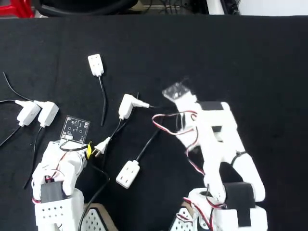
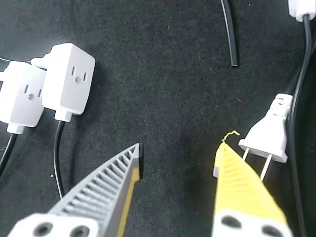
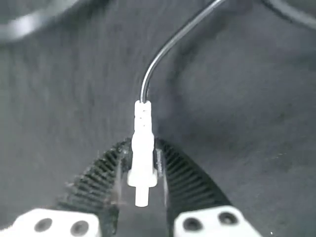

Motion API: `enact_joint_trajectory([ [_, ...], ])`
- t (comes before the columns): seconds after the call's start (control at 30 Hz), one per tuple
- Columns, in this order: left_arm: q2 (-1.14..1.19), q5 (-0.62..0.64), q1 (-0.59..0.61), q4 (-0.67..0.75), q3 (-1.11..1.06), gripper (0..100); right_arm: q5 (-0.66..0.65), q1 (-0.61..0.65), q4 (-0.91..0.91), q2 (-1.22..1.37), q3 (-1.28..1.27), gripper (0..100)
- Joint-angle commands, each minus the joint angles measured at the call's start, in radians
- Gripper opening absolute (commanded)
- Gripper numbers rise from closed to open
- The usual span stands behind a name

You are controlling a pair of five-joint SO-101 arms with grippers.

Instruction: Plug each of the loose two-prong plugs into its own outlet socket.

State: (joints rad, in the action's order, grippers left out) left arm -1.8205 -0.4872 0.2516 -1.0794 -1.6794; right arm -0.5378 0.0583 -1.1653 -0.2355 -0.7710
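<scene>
while the right gripper (image 3: 143, 148) pinches a plug (image 3: 142, 126) near the middle of the table (image 1: 250, 57), the left gripper (image 2: 178, 148) sits spread at eight o'clock, a second plug (image 2: 269, 136) just beside it.

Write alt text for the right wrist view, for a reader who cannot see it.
The right claw is shut on a white plug, gripping it by its sides, with the plug's end pointing back toward the camera. Its thin dark cord curves away over the black table surface.
</scene>
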Motion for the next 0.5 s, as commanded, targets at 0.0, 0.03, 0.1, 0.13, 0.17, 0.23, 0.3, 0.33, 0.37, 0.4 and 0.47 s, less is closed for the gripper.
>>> enact_joint_trajectory([
  [0.0,0.000,-0.006,-0.013,0.018,-0.019,24,0.198,0.063,0.008,-0.074,0.136,1.1],
  [0.03,0.000,-0.006,-0.013,0.020,-0.019,24,0.233,0.077,0.008,-0.099,0.151,1.1],
  [0.1,0.000,-0.006,-0.013,0.020,-0.019,24,0.295,0.112,0.008,-0.153,0.171,1.1],
  [0.13,0.000,-0.006,-0.013,0.020,-0.019,24,0.324,0.137,0.008,-0.182,0.180,1.1],
  [0.17,0.000,-0.006,-0.013,0.020,-0.019,24,0.350,0.163,0.014,-0.213,0.182,1.1],
  [0.23,0.000,-0.006,-0.013,0.018,-0.019,24,0.397,0.222,0.018,-0.272,0.185,1.1],
  [0.3,0.000,-0.005,-0.013,0.018,-0.019,24,0.448,0.290,0.054,-0.328,0.177,1.1],
  [0.33,0.000,-0.003,-0.015,0.018,-0.019,24,0.477,0.319,0.077,-0.348,0.171,1.1],
  [0.37,0.000,-0.003,-0.015,0.018,-0.019,24,0.503,0.347,0.110,-0.366,0.159,1.1],
  [0.4,-0.002,-0.002,-0.015,0.018,-0.019,24,0.529,0.376,0.155,-0.381,0.142,1.1],
  [0.47,-0.002,0.000,-0.030,0.017,-0.019,24,0.583,0.433,0.256,-0.412,0.091,1.1],
])
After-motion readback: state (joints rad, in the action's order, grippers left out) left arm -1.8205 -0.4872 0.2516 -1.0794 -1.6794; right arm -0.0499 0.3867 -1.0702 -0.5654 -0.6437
